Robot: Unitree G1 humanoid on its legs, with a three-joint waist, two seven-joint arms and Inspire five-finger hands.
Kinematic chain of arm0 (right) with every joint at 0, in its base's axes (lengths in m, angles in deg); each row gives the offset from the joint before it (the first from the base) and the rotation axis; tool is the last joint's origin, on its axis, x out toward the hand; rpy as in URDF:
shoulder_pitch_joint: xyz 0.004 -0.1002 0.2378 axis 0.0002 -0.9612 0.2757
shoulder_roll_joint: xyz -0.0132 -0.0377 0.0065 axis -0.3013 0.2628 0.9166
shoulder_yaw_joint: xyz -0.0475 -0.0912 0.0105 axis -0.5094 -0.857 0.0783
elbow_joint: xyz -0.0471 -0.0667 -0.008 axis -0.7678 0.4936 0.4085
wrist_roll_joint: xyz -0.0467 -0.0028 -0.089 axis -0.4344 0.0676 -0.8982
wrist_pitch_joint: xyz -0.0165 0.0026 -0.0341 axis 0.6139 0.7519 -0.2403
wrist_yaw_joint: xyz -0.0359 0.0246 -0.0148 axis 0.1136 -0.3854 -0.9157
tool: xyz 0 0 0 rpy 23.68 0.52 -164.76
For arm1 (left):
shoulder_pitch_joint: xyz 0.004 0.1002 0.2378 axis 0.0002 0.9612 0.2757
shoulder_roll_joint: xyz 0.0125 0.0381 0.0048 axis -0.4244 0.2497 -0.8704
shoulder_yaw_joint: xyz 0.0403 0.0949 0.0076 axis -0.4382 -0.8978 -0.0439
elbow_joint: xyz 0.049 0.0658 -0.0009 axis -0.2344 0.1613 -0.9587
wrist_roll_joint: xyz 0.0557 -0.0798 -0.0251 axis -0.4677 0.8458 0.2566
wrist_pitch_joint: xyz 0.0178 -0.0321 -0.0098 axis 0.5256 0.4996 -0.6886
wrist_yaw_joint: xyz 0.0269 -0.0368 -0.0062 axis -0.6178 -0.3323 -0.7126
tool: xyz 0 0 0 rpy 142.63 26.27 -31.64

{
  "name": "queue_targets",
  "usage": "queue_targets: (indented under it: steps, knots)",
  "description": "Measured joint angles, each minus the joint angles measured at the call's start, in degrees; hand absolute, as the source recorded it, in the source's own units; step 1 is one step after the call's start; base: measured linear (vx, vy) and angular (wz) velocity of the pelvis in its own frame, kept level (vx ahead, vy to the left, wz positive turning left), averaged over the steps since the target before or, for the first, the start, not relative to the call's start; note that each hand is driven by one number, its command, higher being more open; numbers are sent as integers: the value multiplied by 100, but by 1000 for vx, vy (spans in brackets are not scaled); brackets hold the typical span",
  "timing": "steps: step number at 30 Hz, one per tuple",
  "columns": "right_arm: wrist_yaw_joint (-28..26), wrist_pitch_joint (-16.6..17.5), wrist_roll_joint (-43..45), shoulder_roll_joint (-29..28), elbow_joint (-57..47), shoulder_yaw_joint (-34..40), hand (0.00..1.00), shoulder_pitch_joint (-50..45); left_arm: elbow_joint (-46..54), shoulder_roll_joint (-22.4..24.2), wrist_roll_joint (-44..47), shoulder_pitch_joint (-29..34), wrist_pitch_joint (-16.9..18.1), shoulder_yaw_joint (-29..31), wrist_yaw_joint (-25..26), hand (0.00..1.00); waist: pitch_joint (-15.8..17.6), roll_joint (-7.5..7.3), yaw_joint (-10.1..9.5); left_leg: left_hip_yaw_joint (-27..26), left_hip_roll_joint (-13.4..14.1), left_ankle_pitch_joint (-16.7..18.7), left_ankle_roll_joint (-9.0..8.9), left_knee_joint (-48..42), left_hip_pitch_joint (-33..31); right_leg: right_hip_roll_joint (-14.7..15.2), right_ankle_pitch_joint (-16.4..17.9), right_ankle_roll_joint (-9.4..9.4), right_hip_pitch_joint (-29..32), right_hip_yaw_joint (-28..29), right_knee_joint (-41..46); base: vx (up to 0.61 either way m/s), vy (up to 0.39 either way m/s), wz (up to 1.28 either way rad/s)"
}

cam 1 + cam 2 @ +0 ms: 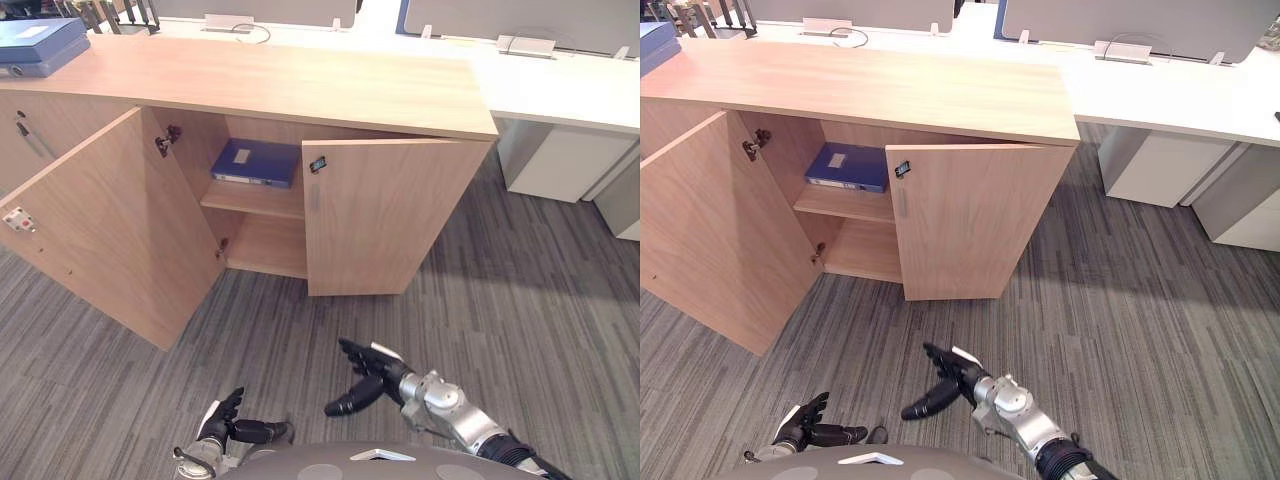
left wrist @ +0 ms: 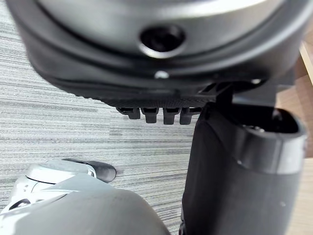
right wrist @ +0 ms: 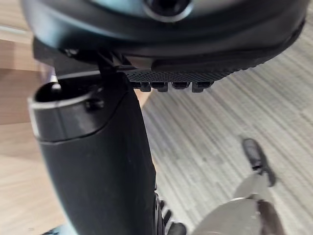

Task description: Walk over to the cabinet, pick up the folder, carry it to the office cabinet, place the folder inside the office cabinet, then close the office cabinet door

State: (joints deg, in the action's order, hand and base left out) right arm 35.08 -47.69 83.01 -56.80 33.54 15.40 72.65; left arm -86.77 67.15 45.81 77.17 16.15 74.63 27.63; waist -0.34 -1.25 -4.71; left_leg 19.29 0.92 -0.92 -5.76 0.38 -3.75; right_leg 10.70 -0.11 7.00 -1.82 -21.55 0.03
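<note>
Down low in front of the robot, the right hand is hovering over the carpet with its fingers relaxed and nearly straight and its thumb sticking out sideways, gripping nothing. Its own wrist view is showing the thumb up close and the fingers in a short row past it, with bare floor beyond. Beside it, nearer the robot's body, the left hand is hanging with loosely spread fingers, also holding nothing, and the left wrist view is showing the same: fingers in a row with striped carpet past them.

Further out, the office cabinet is standing ahead of both hands, well apart from them. Its left door is swinging wide open toward the robot. Its right door is sitting shut or nearly shut, and I cannot tell which. Inside the open half, the blue folder is lying flat on the upper shelf, toward the right door's edge, touching neither hand. On the cabinet's top, at the far left corner, blue-grey box files are resting. Behind the cabinet, white desks are running along the back.
</note>
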Motion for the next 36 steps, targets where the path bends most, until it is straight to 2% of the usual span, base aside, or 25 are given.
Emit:
queue_targets:
  steps: [4,5,6,7,8,9,11,12,14,17,22,24,25,26,27,28,29,30,32,36]
  knots:
    - [73,28,-424,-181,528,13,100,-74,-11,4,99,3,-2,33,41,100,25,2,-4,40,-51,-9,14,-18,7,51,37,29,-6,-19,79,-2,5,6]
    - [123,36,-571,-246,639,160,100,-146,-11,6,102,-8,-2,37,42,100,57,12,12,166,-74,-18,29,-22,-6,74,138,17,18,13,266,0,27,44]
    - [172,51,-638,-281,670,384,100,-269,-14,58,107,-55,-14,27,52,100,118,87,63,389,-98,0,72,-35,-61,7,443,-286,160,787,610,4,54,72]
    - [206,87,-636,-293,677,519,100,-355,-6,49,106,-105,-16,15,55,100,123,77,116,550,-138,-6,89,-61,-129,-77,658,-471,259,1406,760,24,101,123]
    - [250,126,-636,-364,769,741,100,-411,62,-11,103,-174,10,26,79,100,170,-95,201,801,-266,-29,71,-143,-230,-180,1043,-332,364,2559,977,-5,51,113]
    - [306,124,-636,-394,889,869,100,-398,52,-32,104,-221,-11,116,147,100,261,-159,134,904,-338,-43,32,-186,-264,-235,1262,-145,499,2809,1304,-16,-15,89]
    - [392,128,-626,-358,959,977,100,-420,60,9,107,-134,-38,184,157,100,293,-110,97,1071,-326,-100,-91,-223,-293,-266,1402,-151,547,2620,1555,-19,-120,54]
    - [403,128,-626,-320,982,1042,100,-471,60,57,117,-96,-49,275,156,100,318,-50,176,1259,-321,-132,-144,-202,-286,-273,1450,-155,468,2423,1561,-3,-95,72]
    - [426,125,-619,-317,983,1148,100,-560,69,111,131,-100,-97,323,161,100,306,14,159,1474,-311,-148,-178,-207,-303,-301,1471,-165,347,2168,1511,35,-38,68]
    - [521,132,-656,-376,991,1248,100,-593,104,113,225,-54,-117,346,156,100,324,2,108,1770,-343,-167,-254,-268,-341,-327,1472,-181,129,1810,1373,67,-13,62]
    - [739,137,-660,-580,1294,1499,100,-598,113,172,440,-74,-134,574,201,100,368,-72,4,2226,-548,-185,-310,-515,-490,-322,1467,-189,-219,1186,1147,55,-2,62]
    - [811,141,-765,-632,1404,1614,100,-560,115,227,612,-65,-137,669,236,100,414,-53,2,2211,-642,-193,-319,-682,-577,-317,1465,-191,-367,914,1072,25,24,70]
    - [886,139,-840,-689,1514,1721,100,-509,119,254,683,-61,-147,721,292,100,477,-51,-11,1933,-671,-266,-259,-756,-612,-292,1467,-194,-487,761,1052,11,46,69]
    - [943,141,-852,-760,1611,1862,100,-471,127,260,769,-62,-149,750,317,100,541,-72,3,1156,-588,-326,-78,-815,-698,-215,1459,-196,-619,586,1020,1,61,68]
    - [986,141,-857,-779,1667,1913,100,-445,151,271,787,-79,-150,766,330,100,567,-94,2,712,-521,-247,57,-883,-756,-208,1446,-200,-629,514,1010,-40,62,53]
    - [1037,133,-859,-813,1731,1975,100,-415,245,306,865,-39,-142,799,364,100,588,-74,-14,-155,-329,-122,270,-1175,-970,-215,1442,-197,-664,420,1004,-68,51,36]
    - [1060,134,-854,-812,1739,2036,100,-415,303,334,893,-39,-133,866,370,100,613,-29,-19,-839,-103,-63,343,-1413,-1105,-234,1440,-185,-746,365,968,-62,30,28]
    - [1079,134,-855,-812,1757,2034,100,-408,311,333,892,-41,-132,887,369,100,611,-23,-20,-1040,-46,-59,332,-1450,-1125,-233,1448,-169,-770,357,956,-19,19,19]
    - [1122,133,-855,-845,1775,2061,100,-381,286,334,893,-41,-139,889,368,100,613,-16,-21,-1200,-100,-129,272,-1414,-1117,-159,1469,-144,-808,372,865,23,36,5]
    - [1137,131,-855,-1044,1777,2268,100,-375,281,315,893,-87,-141,957,346,100,675,-173,18,-1074,-350,-307,306,-1197,-1138,-42,1469,-128,-844,347,675,46,22,23]
